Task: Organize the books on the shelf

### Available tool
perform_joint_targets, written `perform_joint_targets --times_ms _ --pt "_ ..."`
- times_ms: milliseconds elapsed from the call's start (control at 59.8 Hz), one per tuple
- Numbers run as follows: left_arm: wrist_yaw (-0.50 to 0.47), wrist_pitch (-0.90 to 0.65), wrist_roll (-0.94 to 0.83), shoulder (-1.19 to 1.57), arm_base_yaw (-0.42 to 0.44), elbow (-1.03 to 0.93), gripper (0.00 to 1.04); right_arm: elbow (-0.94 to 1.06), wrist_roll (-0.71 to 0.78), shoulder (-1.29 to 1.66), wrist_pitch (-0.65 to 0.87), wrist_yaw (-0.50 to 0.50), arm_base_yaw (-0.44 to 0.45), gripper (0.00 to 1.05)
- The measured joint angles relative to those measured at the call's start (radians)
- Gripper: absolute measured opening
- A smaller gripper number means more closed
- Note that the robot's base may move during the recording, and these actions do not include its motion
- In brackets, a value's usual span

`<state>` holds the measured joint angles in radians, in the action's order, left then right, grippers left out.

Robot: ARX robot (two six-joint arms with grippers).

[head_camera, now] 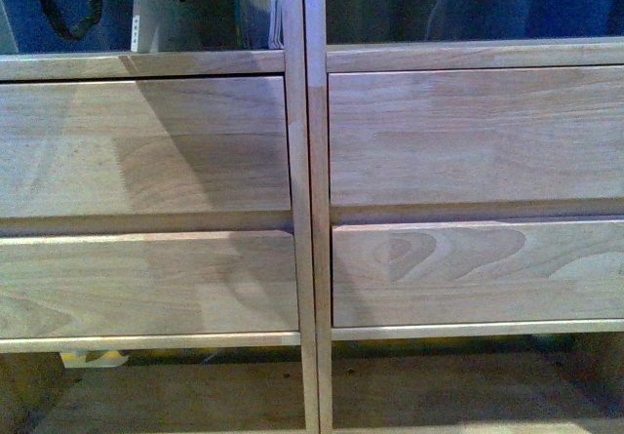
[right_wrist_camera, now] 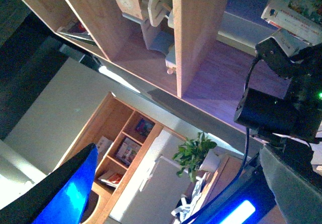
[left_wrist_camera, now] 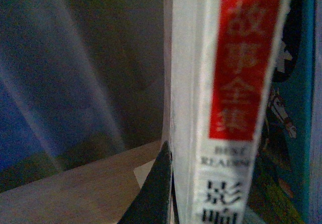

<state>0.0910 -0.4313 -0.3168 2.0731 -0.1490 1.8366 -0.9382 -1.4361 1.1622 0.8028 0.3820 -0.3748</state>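
Hugging the books up close on the left side: one dark finger [left_wrist_camera: 156, 194] of my left jaws lies against the cover of the white book [left_wrist_camera: 201, 108], the one with the red-and-white spine. It stands upright in the upper left compartment of the shelf [head_camera: 146, 63], with the teal-edged book [left_wrist_camera: 302, 83] right beside it on its other face. My opposite finger is hidden behind the book, so I can't tell whether I'm clamped on it or merely alongside. My right jaws hang wide apart, nothing in them, away from the books.

Here's the danger. If I let go before this floppy softcover leans on its neighbour, it could slump or slide out the back, where no panel shows. If I pull out crooked, my finger could drag both books along.
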Motion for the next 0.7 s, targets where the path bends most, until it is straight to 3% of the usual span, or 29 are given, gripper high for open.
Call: perform_joint_targets --times_ms 284,469,703 --pt "-0.045 -0.022 -0.031 -0.004 0.000 -0.017 0.66 0.000 0.000 0.000 0.000 0.000 0.000 0.98" --pt "-0.035 -0.090 -0.038 -0.092 0.000 -0.162 0.97 0.000 0.000 0.000 0.000 0.000 0.000 0.98" --pt "0.020 -0.134 0.030 -0.278 0.011 -0.375 0.97 0.000 0.000 0.000 0.000 0.000 0.000 0.98"
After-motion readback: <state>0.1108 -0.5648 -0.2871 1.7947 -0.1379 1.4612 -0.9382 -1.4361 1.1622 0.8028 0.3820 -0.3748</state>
